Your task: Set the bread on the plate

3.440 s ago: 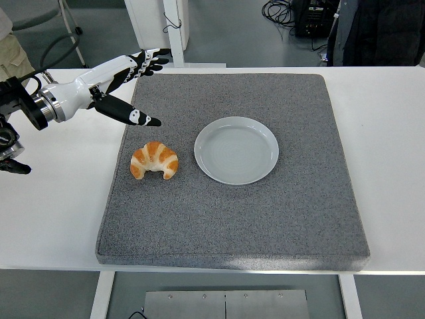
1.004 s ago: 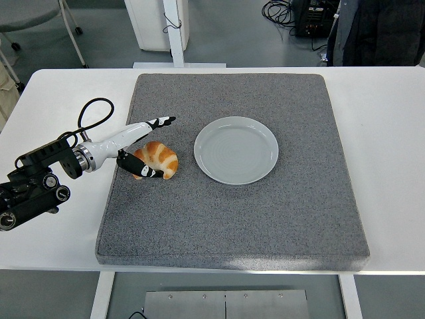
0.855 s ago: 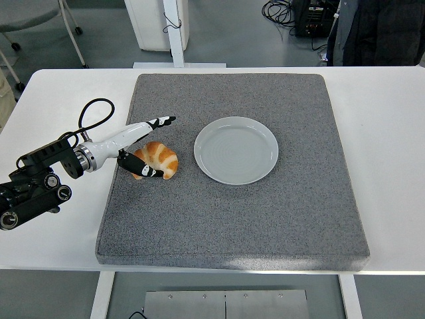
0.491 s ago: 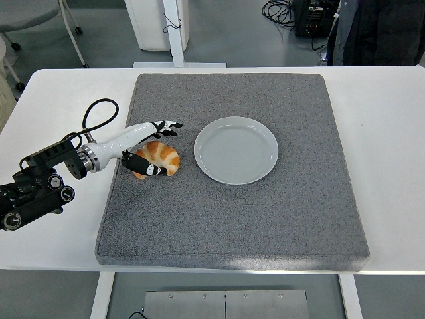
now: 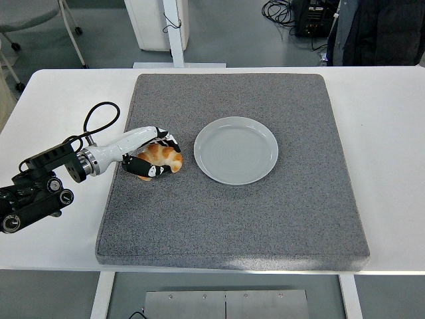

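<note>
Nearest, along the bottom: the white table point(image 5: 46, 246), its front edge running across, with a grey textured mat point(image 5: 265, 219) covering most of the middle.

At the left, over bare tabletop: a black forearm block with round fittings and a looped black cable point(image 5: 96, 116), leading into a white wrist and the left hand point(image 5: 143, 151), reaching rightward just onto the mat's left portion.

Hand closed around the croissant point(image 5: 161, 157): thumb point(image 5: 147, 170) curled under the near side, the other fingers point(image 5: 167, 137) bent over the far side, both touching the pastry. Golden-brown, striped crust showing between them, its right end poking out toward the plate. Whether lifted or resting on the mat, cannot tell.

Just right of the croissant, near but not touching: a round pale grey-blue plate point(image 5: 236, 150), flat on the mat around its centre, nothing on it.

Farther back: the mat's far edge, then a strip of white table. No right arm anywhere in view.

Beyond the table: grey floor, a white post point(image 5: 174, 30), black cables and a dark box point(image 5: 312, 16) at upper right, beside a person's dark clothing point(image 5: 382, 30) at the top right edge.
</note>
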Motion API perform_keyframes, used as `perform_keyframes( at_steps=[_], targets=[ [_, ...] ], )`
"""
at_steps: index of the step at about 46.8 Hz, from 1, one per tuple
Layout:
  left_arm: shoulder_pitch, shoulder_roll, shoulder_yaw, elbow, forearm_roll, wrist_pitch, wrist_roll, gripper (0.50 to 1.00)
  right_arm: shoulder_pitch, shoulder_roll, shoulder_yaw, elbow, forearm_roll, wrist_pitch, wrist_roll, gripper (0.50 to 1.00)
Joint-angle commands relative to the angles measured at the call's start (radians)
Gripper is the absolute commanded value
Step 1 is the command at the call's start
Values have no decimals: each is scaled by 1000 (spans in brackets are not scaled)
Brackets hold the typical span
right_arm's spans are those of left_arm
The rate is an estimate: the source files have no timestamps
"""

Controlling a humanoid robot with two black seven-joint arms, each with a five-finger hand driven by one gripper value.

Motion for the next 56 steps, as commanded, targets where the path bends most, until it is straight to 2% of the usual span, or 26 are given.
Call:
perform_keyframes(
  at_steps=[1,8,17,29,56],
  targets=[
    [-11,11,0,-12,2,-4,-8,500,0,0,0,1,0,0,0,1000],
    [-54,39,-3,-24,-2,-25,-14,500,0,0,0,1,0,0,0,1000],
    [-158,75,-10,-25,-35,-110,-14,500,0,0,0,1,0,0,0,1000],
    [-278,121,-13,-25,-86,-186,-14,500,0,0,0,-1,0,0,0,1000],
    [-448,131,-9,-21,-100,-257,-20,500,1,0,0,-1,0,0,0,1000]
  ],
)
